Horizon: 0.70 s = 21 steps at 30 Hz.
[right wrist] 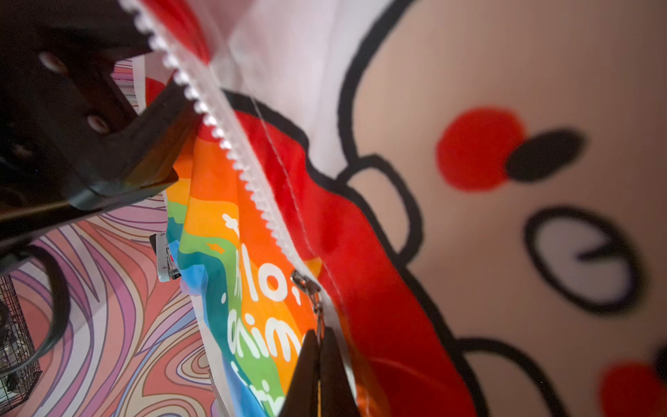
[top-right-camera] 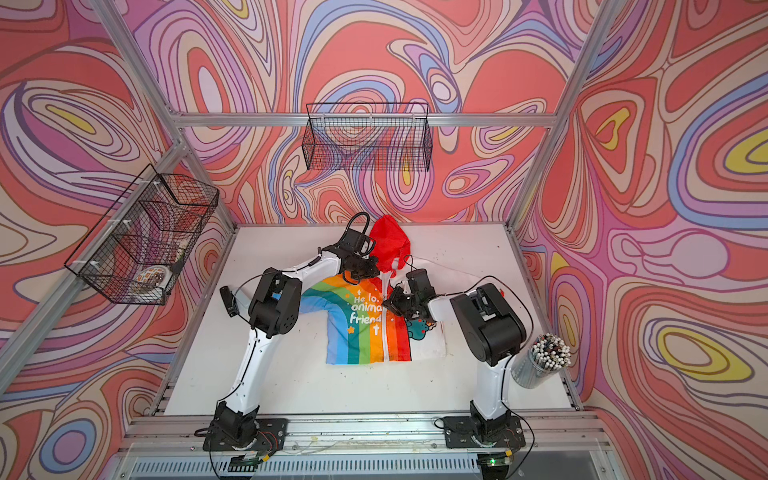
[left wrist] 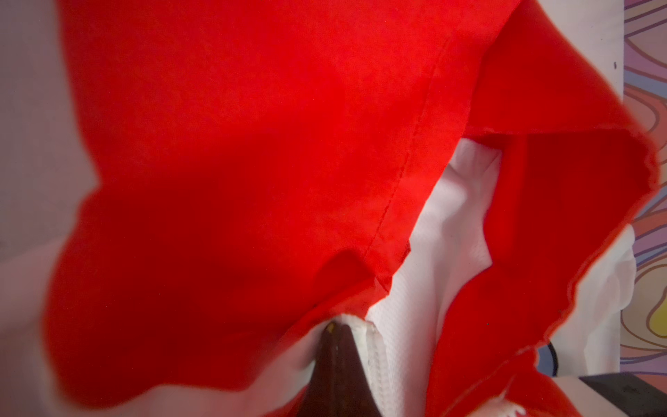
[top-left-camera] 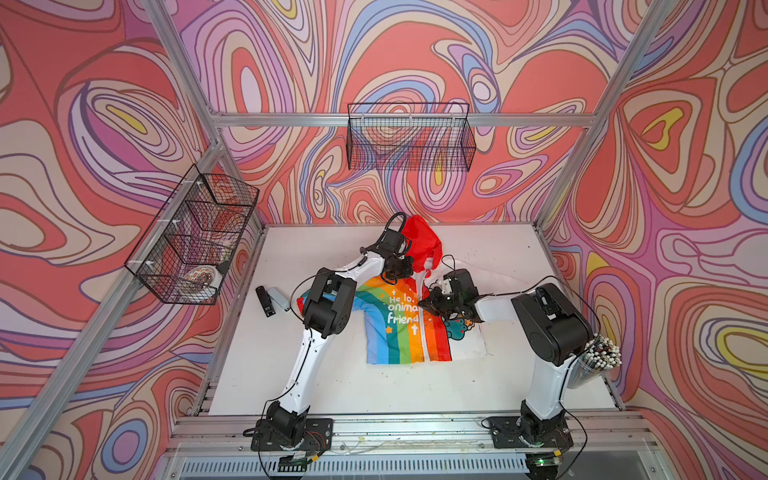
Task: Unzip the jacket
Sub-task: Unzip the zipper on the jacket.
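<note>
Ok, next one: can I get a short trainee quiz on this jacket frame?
1. True or false: the zipper of the jacket is fully open.
2. What does the right gripper pinch? A) a sleeve B) the zipper pull C) the hem
3. Fill in: the ____ gripper holds the jacket next to the red hood.

Key: 1 false, from the pull toward the hem it is closed; 2 B; 3 left gripper.
</note>
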{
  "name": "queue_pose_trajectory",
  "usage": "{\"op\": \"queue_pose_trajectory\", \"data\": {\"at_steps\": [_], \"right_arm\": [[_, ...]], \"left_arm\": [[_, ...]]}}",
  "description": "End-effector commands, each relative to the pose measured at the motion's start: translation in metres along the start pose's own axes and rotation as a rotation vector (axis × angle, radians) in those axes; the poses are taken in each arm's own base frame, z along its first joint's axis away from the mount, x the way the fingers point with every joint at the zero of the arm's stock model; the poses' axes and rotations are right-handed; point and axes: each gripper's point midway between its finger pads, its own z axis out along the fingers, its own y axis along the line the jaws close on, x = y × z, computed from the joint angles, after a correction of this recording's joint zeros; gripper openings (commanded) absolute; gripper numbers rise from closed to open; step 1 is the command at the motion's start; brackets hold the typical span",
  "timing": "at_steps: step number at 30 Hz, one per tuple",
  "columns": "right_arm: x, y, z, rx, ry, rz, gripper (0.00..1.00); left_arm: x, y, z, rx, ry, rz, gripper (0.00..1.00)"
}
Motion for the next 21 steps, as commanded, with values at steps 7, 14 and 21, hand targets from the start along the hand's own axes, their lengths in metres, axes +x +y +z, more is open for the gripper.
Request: {"op": "queue_pose_trajectory", "data": {"at_steps": [7, 14, 21], "right_arm": [[0.032, -0.022, -0.009, 0.090, 0.056, 0.038, 0.00], [0.044, -0.026, -0.013, 0.102, 0.074, 0.038, 0.00], [0.055, -0.025, -0.017, 0.108, 0.084, 0.032, 0.00]], "left_arm": [[0.038, 0.053, 0.030, -0.134, 0.112, -0.063, 0.02], [0.038, 0.054, 0.030, -0.137, 0.111, -0.064, 0.02], [0.038, 0.054, 0.029, -0.136, 0.111, -0.065, 0.01]]}}
